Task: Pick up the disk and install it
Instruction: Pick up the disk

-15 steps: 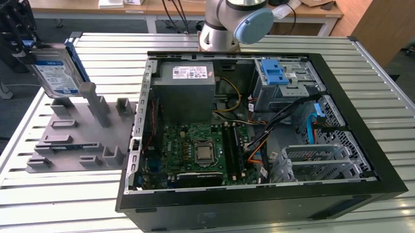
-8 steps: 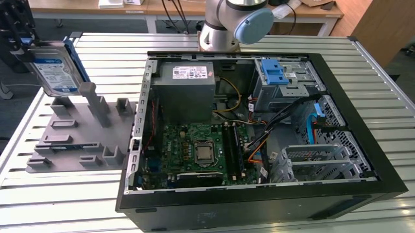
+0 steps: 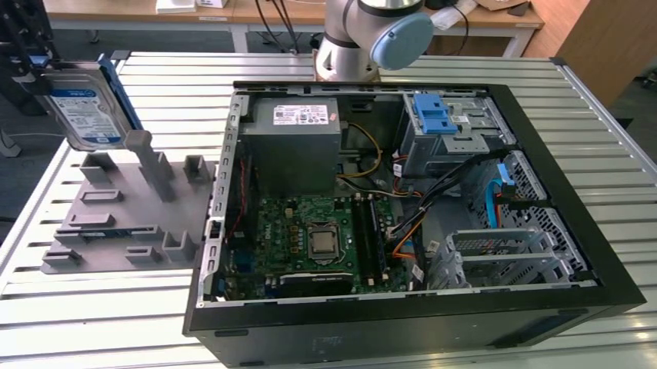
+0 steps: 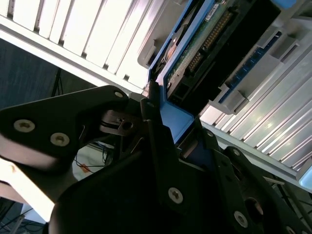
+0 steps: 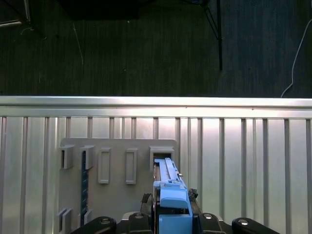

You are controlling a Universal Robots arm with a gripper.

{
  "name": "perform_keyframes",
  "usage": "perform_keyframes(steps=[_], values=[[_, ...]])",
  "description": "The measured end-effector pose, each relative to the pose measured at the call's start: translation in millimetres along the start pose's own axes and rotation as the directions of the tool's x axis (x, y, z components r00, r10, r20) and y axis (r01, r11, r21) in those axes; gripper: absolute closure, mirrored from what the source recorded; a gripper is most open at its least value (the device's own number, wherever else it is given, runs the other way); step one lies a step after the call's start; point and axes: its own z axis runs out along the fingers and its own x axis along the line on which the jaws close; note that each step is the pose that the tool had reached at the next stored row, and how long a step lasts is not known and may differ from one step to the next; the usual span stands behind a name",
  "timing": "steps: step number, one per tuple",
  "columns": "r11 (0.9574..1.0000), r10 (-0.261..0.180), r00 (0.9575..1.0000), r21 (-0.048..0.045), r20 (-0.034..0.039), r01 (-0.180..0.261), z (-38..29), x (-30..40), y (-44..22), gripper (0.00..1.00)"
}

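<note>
The disk is a silver drive with a white-and-blue label in a blue carrier frame. It hangs upright above the grey fixture at the exterior view's left. My gripper is shut on its far edge at the picture's border. In the second wrist view the black fingers clamp the blue carrier. In the first wrist view the disk's blue edge sits between the gripper's fingers, over the fixture's slots.
The open computer case lies on the slatted table, with the grey power supply, motherboard, a blue-latched drive bay and a metal cage inside. The arm's base stands behind the case.
</note>
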Motion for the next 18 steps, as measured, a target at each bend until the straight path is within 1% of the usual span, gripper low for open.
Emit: perform_keyframes(steps=[18], values=[[1.0,0.0,1.0,0.0001,0.0,0.0,-14.6,-0.2,0.3,0.64]])
